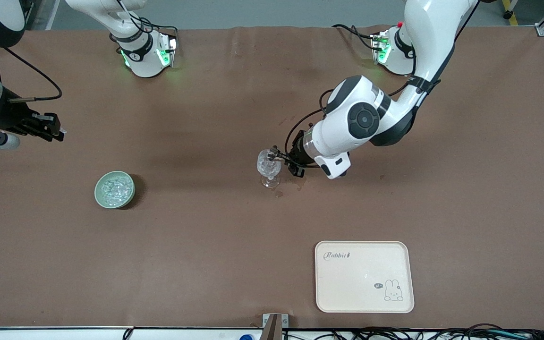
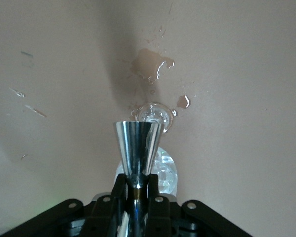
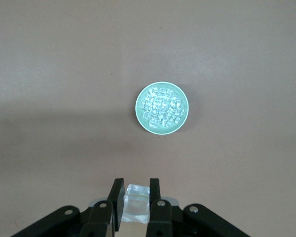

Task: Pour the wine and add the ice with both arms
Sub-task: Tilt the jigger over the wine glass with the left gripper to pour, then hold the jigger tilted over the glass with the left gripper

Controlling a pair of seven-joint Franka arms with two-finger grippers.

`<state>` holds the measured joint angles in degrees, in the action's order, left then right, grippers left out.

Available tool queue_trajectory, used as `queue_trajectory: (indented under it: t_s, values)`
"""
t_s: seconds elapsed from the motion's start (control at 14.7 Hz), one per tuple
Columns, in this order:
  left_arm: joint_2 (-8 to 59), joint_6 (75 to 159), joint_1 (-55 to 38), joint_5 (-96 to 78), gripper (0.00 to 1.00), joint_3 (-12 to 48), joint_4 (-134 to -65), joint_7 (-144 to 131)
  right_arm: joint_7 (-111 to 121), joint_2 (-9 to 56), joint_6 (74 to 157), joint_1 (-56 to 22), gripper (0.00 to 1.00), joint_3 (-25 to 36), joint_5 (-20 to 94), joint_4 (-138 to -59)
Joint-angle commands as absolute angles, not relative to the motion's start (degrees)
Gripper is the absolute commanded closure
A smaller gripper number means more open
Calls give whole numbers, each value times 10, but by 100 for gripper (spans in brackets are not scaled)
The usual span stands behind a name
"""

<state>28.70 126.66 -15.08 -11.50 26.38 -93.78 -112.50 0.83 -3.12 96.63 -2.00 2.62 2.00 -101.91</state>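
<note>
My left gripper (image 1: 282,158) is shut on the stem of a shiny metal measuring cup (image 2: 137,146), tipped against the rim of the clear stemmed glass (image 1: 268,168) at the table's middle. In the left wrist view the glass (image 2: 164,170) lies under the cup and glassy chunks show inside it. My right gripper (image 1: 57,131) hangs over the table at the right arm's end, shut on one clear ice cube (image 3: 136,203). The pale green bowl (image 1: 97,190) holds several ice chunks (image 1: 114,189). It also shows in the right wrist view (image 3: 137,109), ahead of the right gripper (image 3: 136,185).
A cream tray (image 1: 364,276) with a rabbit print lies near the front edge toward the left arm's end. Wet spill patches (image 2: 151,63) mark the brown table beside the glass foot (image 2: 155,115).
</note>
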Motion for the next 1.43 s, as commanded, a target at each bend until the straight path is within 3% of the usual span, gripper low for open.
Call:
queue_trajectory:
  t_s: [0.0,1.36]
  values:
    - [282,1267,-164,-84,100,259,-933,-1157,12,-51,977,-24,94,27,13,-1044]
    - [279,1259,-193,48,100,259,-917,-1280,11,-55,969,-22,94,27,14,-1047]
